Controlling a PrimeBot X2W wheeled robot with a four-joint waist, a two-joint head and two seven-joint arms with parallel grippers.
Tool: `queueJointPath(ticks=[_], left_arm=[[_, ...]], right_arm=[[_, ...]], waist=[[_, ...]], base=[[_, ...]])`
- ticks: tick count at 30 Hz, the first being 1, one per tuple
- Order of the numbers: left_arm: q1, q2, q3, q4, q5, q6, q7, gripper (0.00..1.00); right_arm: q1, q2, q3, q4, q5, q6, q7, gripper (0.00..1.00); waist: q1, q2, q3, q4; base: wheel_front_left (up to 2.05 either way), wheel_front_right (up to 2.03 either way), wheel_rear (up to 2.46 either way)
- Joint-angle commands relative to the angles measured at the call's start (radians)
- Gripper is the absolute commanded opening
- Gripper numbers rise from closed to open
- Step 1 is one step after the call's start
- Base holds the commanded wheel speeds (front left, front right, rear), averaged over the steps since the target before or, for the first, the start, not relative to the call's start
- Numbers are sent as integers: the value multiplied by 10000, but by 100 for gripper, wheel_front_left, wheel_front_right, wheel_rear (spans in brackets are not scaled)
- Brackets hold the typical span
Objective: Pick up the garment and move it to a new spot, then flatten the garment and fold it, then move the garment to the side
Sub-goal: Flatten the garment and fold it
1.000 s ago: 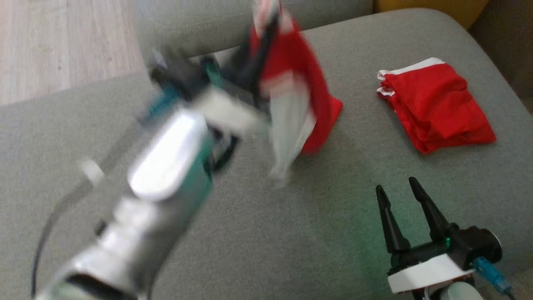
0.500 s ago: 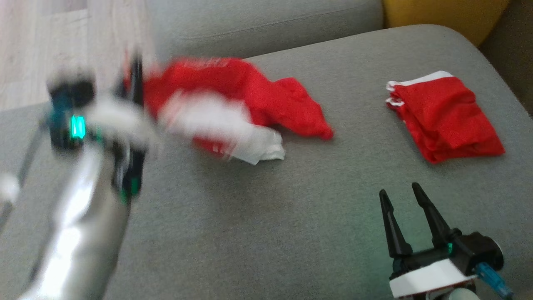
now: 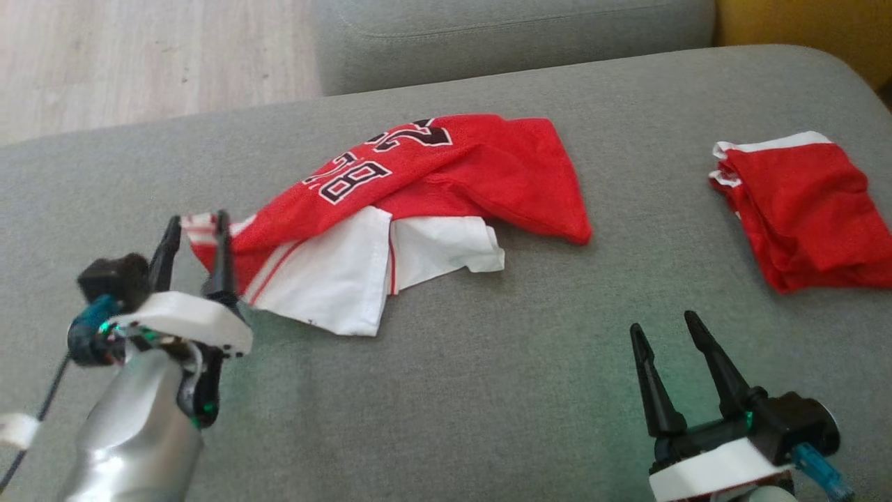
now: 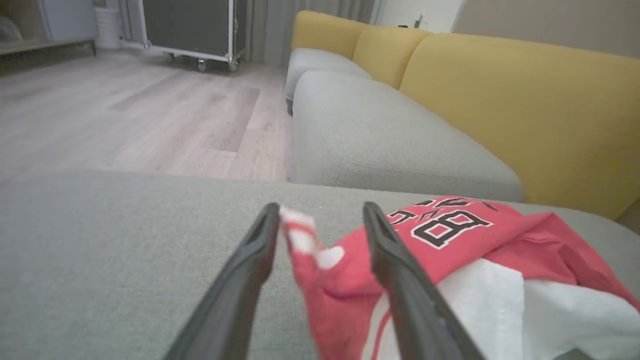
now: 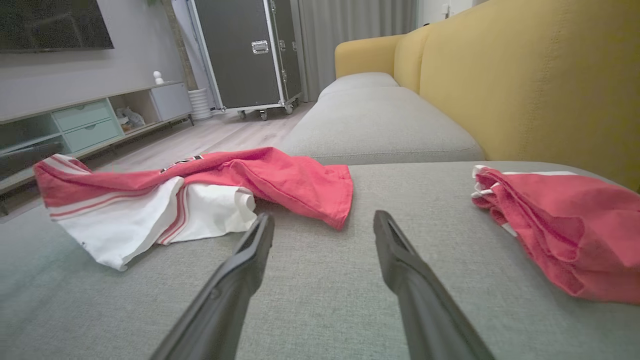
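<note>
A red jersey [image 3: 446, 174] with black-and-white numbers and a white inner side lies crumpled and spread on the grey sofa cushion [image 3: 453, 390], left of centre. My left gripper [image 3: 197, 219] is open at the jersey's left end. In the left wrist view the striped corner of the jersey [image 4: 305, 240] stands between the parted fingers of the left gripper [image 4: 319, 210]. My right gripper [image 3: 663, 322] is open and empty low on the right, and sits in front of the jersey [image 5: 210, 180] in the right wrist view, where the right gripper [image 5: 323, 216] has only cushion between its fingers.
A second red garment [image 3: 801, 209], folded, lies at the cushion's right end [image 5: 560, 220]. Beyond the cushion is another grey seat [image 3: 502, 35], a yellow backrest [image 4: 525, 100] and wooden floor [image 3: 139, 63]. A black wheeled case [image 5: 250, 50] stands far off.
My left arm swung the jersey from high at the back down to the left and laid it on the cushion; its fingers now stand apart. The head camera also shifted. The right gripper moved slightly left.
</note>
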Motion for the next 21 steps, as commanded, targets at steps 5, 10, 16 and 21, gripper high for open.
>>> queueJointPath(ticks=[5,10,16,21], left_arm=[[-402,16,-250,-1441,1956,926,-340,100],[654,-355,-1322,-2741,3766,923,-347,100],[989,-710,-2295,-1824,4669,681,-348,100],[606,-976,-2468,-241,4647,503,-332,100]], right_arm=[[-98,-198,279,-276,-58,-9,-38,100],[-97,-243,264,-291,-60,-9,-38,100],[-323,-277,379,-307,-72,-9,-38,100],[-459,-322,448,-276,-49,-9,-38,100]], waist=[[0,0,-32,181],[0,0,65,235],[0,0,380,109],[0,0,580,-61]], base=[[0,0,0],[0,0,0],[0,0,0],[0,0,0]])
